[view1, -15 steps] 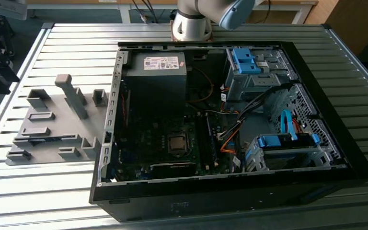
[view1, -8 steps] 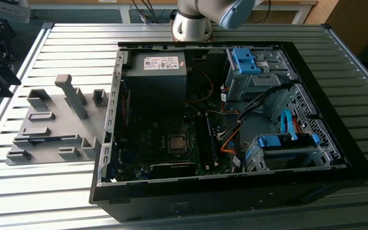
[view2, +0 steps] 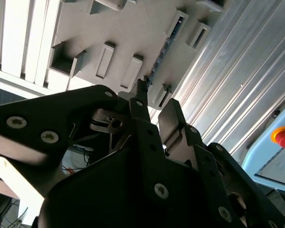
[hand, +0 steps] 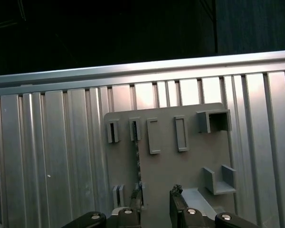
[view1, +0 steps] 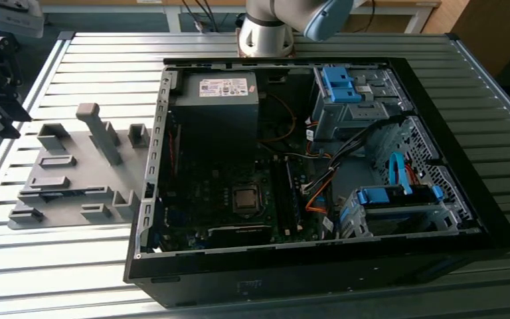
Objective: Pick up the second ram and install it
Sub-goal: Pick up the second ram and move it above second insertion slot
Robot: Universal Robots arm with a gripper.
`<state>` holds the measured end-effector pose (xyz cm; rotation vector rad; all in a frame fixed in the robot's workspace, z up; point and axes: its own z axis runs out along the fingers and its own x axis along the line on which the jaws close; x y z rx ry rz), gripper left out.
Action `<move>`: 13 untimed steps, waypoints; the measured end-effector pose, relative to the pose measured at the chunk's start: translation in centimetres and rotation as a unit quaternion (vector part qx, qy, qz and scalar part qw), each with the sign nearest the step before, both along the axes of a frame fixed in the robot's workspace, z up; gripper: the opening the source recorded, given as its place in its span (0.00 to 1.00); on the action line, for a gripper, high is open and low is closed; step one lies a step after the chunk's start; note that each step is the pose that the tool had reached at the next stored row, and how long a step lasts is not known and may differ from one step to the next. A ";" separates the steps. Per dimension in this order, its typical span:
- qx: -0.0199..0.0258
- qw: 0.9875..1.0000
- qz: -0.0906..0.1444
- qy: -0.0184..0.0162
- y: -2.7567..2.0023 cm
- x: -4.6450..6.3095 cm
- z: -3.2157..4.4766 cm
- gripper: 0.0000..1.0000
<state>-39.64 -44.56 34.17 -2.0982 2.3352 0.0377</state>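
Eyes on the grey fixture plate [view1: 82, 174] at the middle left of the exterior frame, resting on the slatted table [view1: 78, 266] just beside the open computer case [view1: 499, 232], because that is where the action is. The second ram [hand: 137, 164] is parked there, standing on its long edge in a narrow slot of the plate, a thin blue-green strip seen edge-on in both wrist views. The gripper [hand: 157, 197] hangs over the plate with its jaws parted and nothing at all between them; the dark fingertips [hand: 176, 199] are bare, and by my read they are clear of both plate and stick. Now the relation that matters: the ram's long axis runs straight away from the gripper, and its near end points almost directly at one finger rather than into the middle of the gap. So the opening sits just to one side of the stick, not astride it. The good news is the orientation, since the jaws look set to close across the ram's two flat faces, square to its length, which is how you would want to pinch a board this thin. I judge the pick not yet made, with the ram in its slot and untouched, and the sideways offset between gap and stick the one thing to watch
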 end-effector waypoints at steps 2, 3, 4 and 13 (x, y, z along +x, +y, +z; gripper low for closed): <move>0.000 1.000 0.000 0.000 0.00 0.0 -0.03 0.37; 0.000 1.000 0.000 0.000 0.00 0.0 -0.03 0.37; 0.000 1.000 0.000 0.000 0.00 0.0 -0.03 0.37; 0.000 1.000 0.001 0.000 -0.06 0.0 -0.09 0.37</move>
